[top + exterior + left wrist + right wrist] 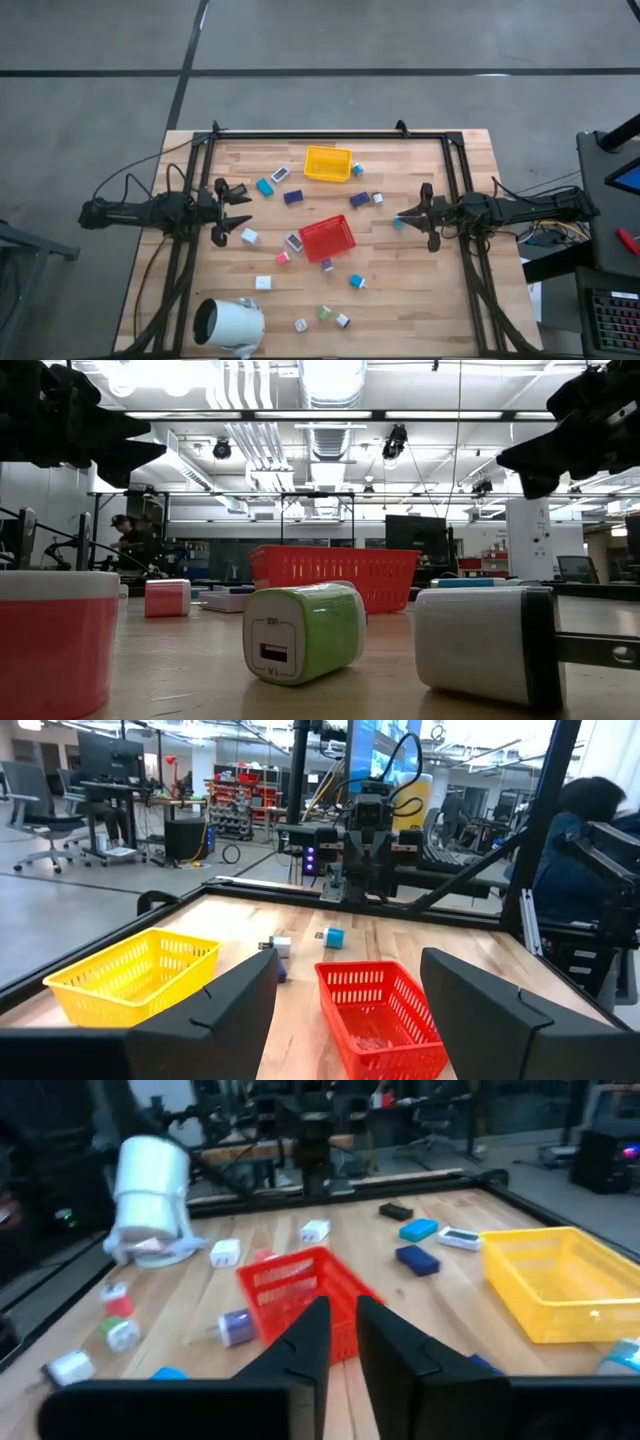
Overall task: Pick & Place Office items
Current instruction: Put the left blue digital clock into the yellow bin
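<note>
Several small office items lie scattered on the wooden table: a teal block (265,186), a navy one (293,197), a white one (249,236), a pink one (283,257), a purple one (327,265) and a green one (324,313) (305,630). My left gripper (245,207) (350,980) hangs open over the table's left side, above the white block and touching nothing. My right gripper (403,216) (343,1315) hovers over the right side with its fingers nearly together and empty. A teal piece (398,222) lies just beneath its tip.
A yellow tray (328,163) sits near the far edge and a red tray (327,238) at the centre. A large white cylinder (228,323) lies at the near left corner. A black frame (330,134) runs round the table. People show in the room beyond.
</note>
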`<move>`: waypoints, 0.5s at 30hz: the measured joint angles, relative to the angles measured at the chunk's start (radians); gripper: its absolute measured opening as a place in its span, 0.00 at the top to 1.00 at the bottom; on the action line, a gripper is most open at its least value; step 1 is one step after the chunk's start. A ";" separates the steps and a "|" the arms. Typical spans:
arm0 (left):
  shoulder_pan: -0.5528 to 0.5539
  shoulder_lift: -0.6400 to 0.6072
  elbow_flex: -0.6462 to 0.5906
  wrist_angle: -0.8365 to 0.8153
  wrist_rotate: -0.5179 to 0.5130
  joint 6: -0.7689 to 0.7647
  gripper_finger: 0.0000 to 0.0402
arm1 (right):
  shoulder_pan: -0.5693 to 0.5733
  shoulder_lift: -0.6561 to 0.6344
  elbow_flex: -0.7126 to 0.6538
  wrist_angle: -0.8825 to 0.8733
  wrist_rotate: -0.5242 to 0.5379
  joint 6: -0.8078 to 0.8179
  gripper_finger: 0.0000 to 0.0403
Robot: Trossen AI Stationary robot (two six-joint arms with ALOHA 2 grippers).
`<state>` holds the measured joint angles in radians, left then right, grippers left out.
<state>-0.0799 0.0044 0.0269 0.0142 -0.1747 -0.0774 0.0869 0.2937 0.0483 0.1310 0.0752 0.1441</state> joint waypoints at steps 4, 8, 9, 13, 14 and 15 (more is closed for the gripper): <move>0.000 0.000 0.000 0.015 0.000 0.015 0.37 | 0.000 0.037 0.000 0.007 -0.080 -0.026 0.97; 0.000 0.000 0.000 0.015 0.000 0.016 0.37 | 0.000 0.069 0.001 0.013 -0.013 0.034 0.95; 0.000 0.000 0.000 0.014 0.000 0.016 0.37 | 0.000 0.075 0.003 0.006 0.010 0.044 0.94; 0.000 0.000 0.000 0.009 0.000 0.018 0.37 | 0.000 0.108 0.008 -0.002 0.033 0.068 0.86; 0.000 0.000 0.000 0.005 0.000 0.018 0.37 | 0.000 0.118 0.008 -0.001 0.033 0.078 0.83; 0.000 0.000 0.000 0.003 0.000 0.018 0.37 | 0.000 0.128 0.008 0.003 0.037 0.087 0.80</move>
<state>-0.0799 0.0040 0.0269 0.0170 -0.1749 -0.0593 0.0868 0.4220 0.0563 0.1335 0.1124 0.2313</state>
